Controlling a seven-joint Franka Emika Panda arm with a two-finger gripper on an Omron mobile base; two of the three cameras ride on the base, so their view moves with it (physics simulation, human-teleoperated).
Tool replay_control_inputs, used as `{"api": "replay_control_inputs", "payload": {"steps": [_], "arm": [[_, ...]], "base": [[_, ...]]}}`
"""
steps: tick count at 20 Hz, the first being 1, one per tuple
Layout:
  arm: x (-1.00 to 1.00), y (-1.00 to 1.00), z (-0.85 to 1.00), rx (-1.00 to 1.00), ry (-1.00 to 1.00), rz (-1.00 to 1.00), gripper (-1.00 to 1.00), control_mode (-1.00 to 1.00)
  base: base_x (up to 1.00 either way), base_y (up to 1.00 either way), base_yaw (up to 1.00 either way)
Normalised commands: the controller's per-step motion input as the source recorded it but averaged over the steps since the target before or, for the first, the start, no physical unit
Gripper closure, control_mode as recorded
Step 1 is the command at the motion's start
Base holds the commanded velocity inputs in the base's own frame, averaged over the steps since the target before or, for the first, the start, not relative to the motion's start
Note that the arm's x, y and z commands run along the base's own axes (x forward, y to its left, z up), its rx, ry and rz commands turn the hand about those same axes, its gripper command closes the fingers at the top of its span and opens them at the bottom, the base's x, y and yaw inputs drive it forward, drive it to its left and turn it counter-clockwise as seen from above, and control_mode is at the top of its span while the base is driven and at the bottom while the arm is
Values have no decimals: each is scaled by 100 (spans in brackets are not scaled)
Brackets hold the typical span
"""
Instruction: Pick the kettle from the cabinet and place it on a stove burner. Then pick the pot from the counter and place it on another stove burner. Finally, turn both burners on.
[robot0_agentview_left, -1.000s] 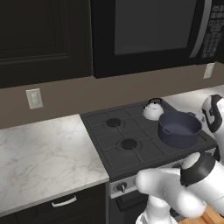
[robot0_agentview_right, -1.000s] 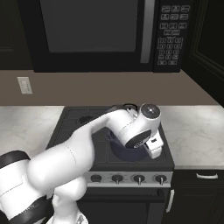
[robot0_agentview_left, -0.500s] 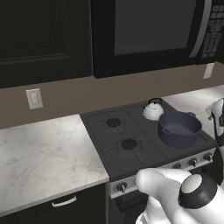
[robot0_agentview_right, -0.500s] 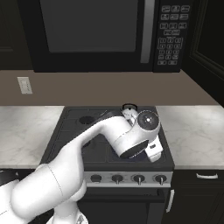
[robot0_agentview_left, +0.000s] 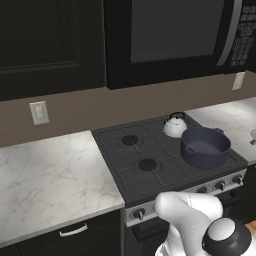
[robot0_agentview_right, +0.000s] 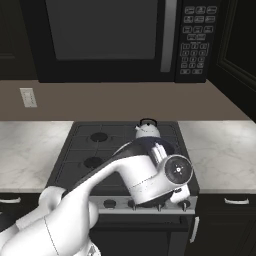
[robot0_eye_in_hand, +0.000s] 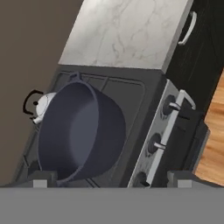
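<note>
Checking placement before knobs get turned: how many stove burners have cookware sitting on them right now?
2. The kettle sits on the back right burner, and the pot on the front right one just before it. The two left burners are bare.

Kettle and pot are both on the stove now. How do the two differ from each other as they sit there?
The kettle is small, white-silver and domed, with a black arched handle; the pot is much wider, dark blue-grey, open-topped, with small loop handles at its rim. The kettle sits on a back burner near the wall, the pot in front of it nearer the knobs. Both stand upright on the right side of the cooktop.
</note>
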Motion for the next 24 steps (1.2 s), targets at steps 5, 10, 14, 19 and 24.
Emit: {"api": "replay_control_inputs", "payload": {"steps": [5, 10, 14, 19, 24], "arm": [[-32, 0, 4, 19, -1, -10, -100, -100], [-37, 2, 5, 18, -1, -11, -100, -100], [-48, 5, 5, 16, -5, -12, -100, -100], [-42, 11, 0, 16, -1, -13, -100, -100], [-26, 23, 0, 17, 0, -13, -100, -100]], "base": [[0, 0, 0], [0, 0, 0], [0, 0, 0], [0, 0, 0], [0, 0, 0]]}}
